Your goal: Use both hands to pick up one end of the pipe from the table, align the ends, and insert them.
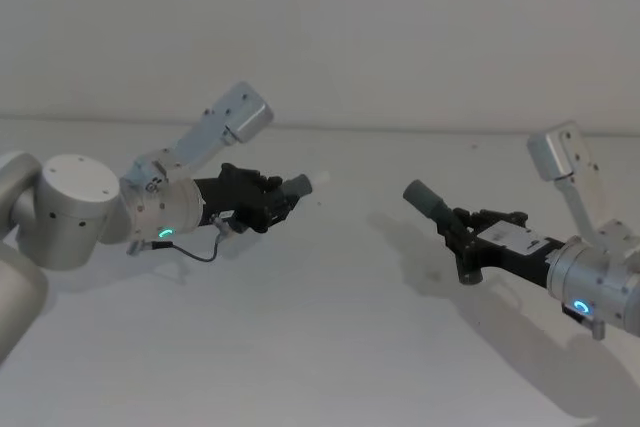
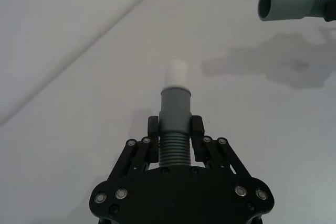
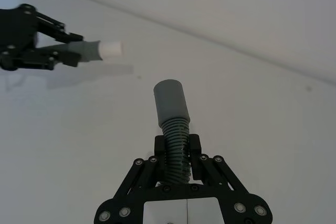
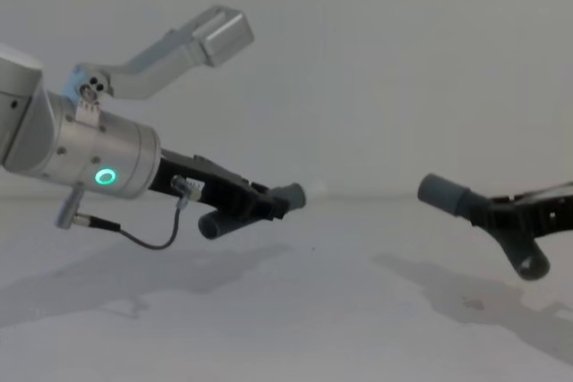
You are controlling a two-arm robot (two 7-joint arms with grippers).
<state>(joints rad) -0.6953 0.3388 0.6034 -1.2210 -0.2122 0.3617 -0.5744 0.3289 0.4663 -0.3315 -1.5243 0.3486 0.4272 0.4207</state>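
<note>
Your left hand [image 2: 175,129] is pinching the ribbed part of one pipe piece [image 2: 174,153]. Its grey cuff [image 2: 175,106] and white stub [image 2: 177,72] project beyond the hand, held clear above the counter [image 1: 320,347]. Your right hand [image 3: 177,145] pinches the second pipe piece [image 3: 176,129] in the same way. Its open cuff [image 3: 170,103] stands well apart from the white stub, turned towards it but off its axis.

head: high, downward | chest: low, side-on | wrists: close, opposed | all share table [image 1: 320,347]

Probably a lab — bare white table [image 1: 330,347], blank wall [image 1: 320,27].
</note>
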